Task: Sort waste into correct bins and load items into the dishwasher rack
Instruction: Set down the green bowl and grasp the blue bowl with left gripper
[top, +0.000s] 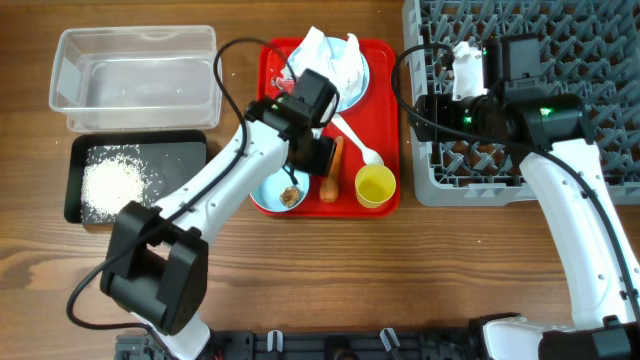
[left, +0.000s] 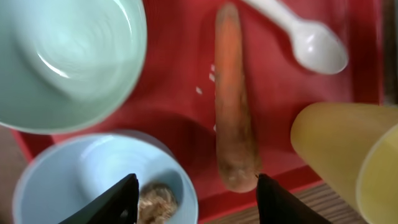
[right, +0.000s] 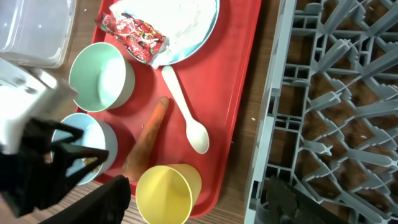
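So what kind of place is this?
Probably a robot practice table for clearing up after meals: a grey dishwasher rack, a red tray with a dirty bowl, a clear tub and black tray for waste.

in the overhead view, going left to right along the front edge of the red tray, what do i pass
black tray → pale blue bowl → carrot → yellow cup → dishwasher rack

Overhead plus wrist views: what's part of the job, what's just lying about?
Job: clear rectangular plastic tub; black rectangular tray; grey plastic grid rack; orange carrot; crumpled white paper napkin; red snack wrapper; brown food lump; white rice grains; mint bowl; pale blue bowl; round pale-blue plate; white plastic spoon; yellow cup.
Just lying about: flat red serving tray; wooden table.
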